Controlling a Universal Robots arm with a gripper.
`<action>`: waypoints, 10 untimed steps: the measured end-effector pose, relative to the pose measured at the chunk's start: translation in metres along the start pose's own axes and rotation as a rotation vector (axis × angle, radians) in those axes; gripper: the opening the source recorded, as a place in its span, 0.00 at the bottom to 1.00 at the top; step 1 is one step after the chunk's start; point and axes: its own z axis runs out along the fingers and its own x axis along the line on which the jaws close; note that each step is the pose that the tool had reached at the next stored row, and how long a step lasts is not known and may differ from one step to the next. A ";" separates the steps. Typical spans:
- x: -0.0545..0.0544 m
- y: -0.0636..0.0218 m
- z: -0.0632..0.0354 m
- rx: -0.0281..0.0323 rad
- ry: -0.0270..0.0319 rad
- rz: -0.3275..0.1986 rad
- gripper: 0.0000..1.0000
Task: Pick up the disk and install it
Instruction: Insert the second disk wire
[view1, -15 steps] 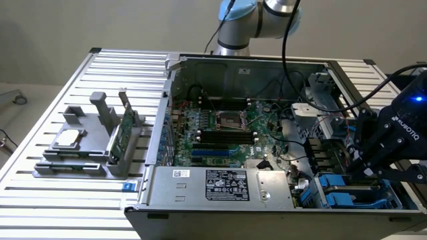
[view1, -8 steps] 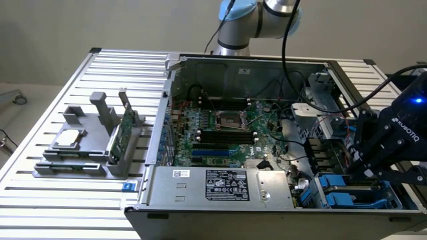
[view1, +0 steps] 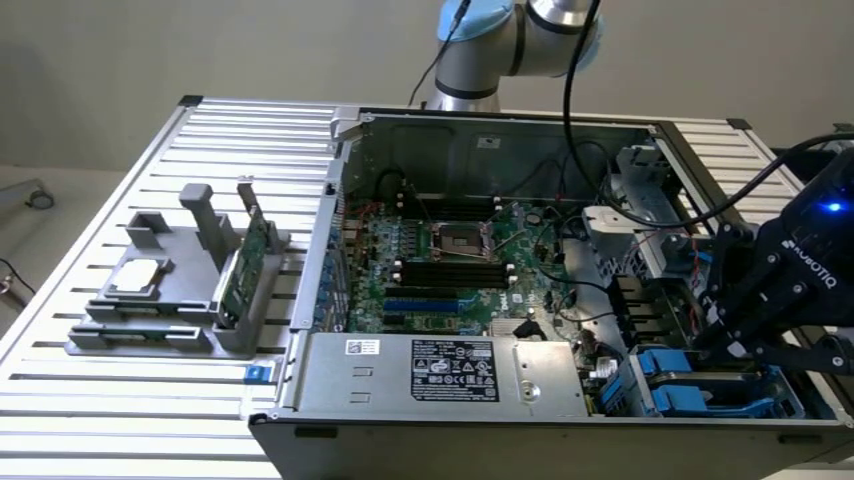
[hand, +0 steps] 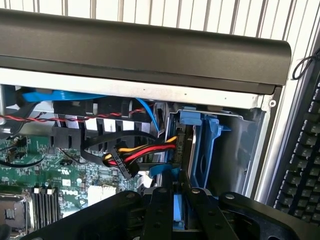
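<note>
Exterior view takes in a slatted white metal table (view1: 107, 400) carrying an open grey desktop computer case (view1: 400, 430) laid on its side, its green motherboard (view1: 441, 270) exposed and a silver power supply box with a black-and-white label (view1: 441, 375) along the near edge. At the far side rises the silver and blue robot arm (view1: 514, 40), with black cables running down from it. On the exterior view's left stands a grey plastic parts holder (view1: 174, 300), bearing a thin green circuit card (view1: 247, 265) set upright on edge and a small square silver chip (view1: 140, 280) lying flat. At the exterior view's right, the black gripper (view1: 741, 350) reaches down into the corner of the case where the blue plastic drive carriers (view1: 694, 385) sit. In the wrist view, the gripper (hand: 181, 220) has its black fingers (hand: 157, 215) drawn close together, just opening at the disk (hand: 186, 150), a flat silver-grey hard drive framed in blue plastic, seen edge-on and standing upright. The disk is partly down in the blue bay (hand: 210, 145) at the case's corner, just beside a bundle of red, yellow and black power wires (hand: 145, 150) ending in a black connector. A black keyboard (hand: 305, 180) lies on the table outside the case wall.
</note>
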 end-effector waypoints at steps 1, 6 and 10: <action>0.000 0.0000 0.0002 -0.0005 0.0000 0.000 0.16; -0.001 -0.0008 -0.0030 -0.0009 0.0012 0.000 0.24; -0.001 -0.0041 -0.0156 -0.0005 0.0003 0.000 0.42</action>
